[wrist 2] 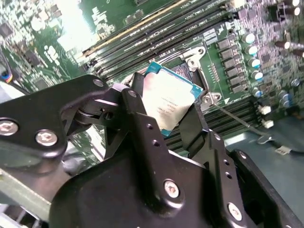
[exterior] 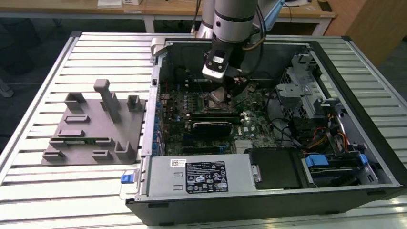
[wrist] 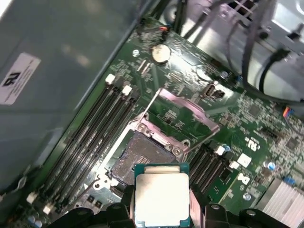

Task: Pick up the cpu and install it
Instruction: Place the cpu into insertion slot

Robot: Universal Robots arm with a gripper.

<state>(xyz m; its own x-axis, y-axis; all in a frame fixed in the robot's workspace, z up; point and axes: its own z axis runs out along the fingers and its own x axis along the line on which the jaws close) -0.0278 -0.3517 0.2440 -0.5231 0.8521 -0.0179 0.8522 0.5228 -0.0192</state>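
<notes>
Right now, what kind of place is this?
Likely a lab bench for PC assembly: an open computer case on a slatted metal table, a grey parts tray beside it, wooden desks behind.

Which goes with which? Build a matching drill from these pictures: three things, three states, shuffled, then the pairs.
Things:
1. cpu
2. socket
3. grey tray

States:
A. open and empty
B. on the slatted table, outside the computer case
C. clamped in the gripper

Pairs: 1-C, 2-A, 3-B
</notes>
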